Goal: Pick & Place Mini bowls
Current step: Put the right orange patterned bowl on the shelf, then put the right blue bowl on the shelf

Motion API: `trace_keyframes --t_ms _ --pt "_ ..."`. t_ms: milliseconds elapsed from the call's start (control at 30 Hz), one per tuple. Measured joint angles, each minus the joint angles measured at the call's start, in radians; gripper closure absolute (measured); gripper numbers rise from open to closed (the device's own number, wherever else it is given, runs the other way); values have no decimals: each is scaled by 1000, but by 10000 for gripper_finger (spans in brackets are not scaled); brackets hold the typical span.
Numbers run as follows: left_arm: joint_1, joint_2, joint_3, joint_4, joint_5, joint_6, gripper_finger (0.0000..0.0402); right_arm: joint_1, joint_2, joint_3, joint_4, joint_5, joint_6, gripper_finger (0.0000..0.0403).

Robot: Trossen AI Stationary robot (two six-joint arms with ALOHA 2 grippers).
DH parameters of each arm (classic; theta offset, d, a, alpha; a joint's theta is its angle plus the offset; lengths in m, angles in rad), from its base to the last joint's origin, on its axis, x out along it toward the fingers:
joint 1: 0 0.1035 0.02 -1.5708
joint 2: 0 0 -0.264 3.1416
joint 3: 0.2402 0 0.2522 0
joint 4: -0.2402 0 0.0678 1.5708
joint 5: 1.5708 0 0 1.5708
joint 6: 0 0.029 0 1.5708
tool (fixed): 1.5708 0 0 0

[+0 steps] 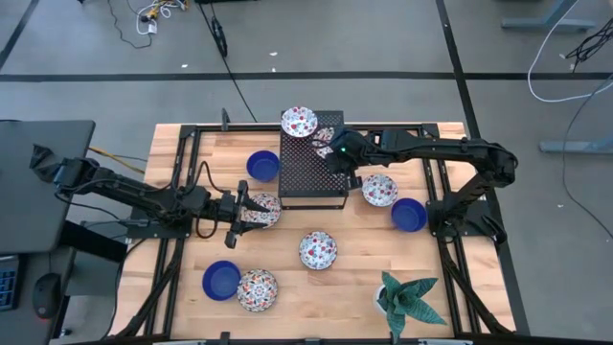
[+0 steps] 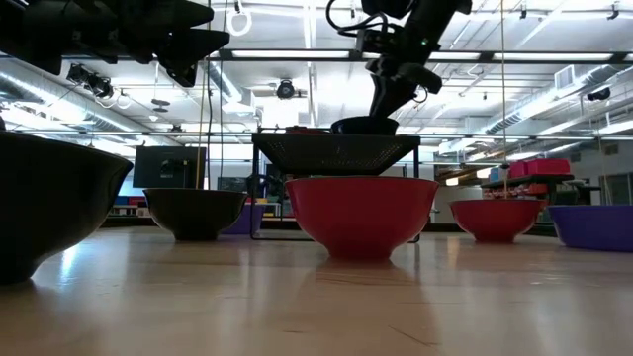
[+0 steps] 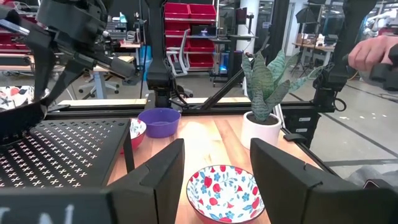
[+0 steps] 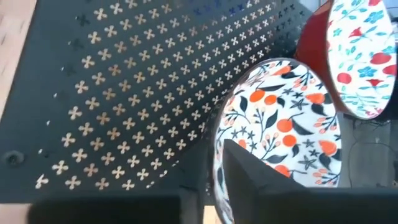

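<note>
Right gripper [image 1: 328, 146] clamped on orange-patterned white mini bowl [image 4: 283, 149], directly over black perforated metal rack [image 1: 311, 177]; I lower straight. Left gripper [image 1: 251, 207] spread, idle.

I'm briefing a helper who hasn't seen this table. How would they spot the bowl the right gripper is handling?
Find the black perforated rack at the table's back edge, near the middle. On its top, toward the right rear, the right gripper holds a patterned bowl by the rim. Unlike the red-and-blue floral bowl behind it, this one has orange fruit and dark leaves.
</note>
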Motion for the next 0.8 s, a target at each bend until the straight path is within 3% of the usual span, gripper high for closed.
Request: trace_keyframes --t_ms 400,633,800 --pt "0 0 0 -6 0 0 213 5 -14 0 25 45 53 245" --pt "0 0 0 -6 0 -4 213 44 -81 -1 22 29 145 249" --pt "0 0 0 -5 0 -9 213 117 -175 -1 22 -86 218 269"
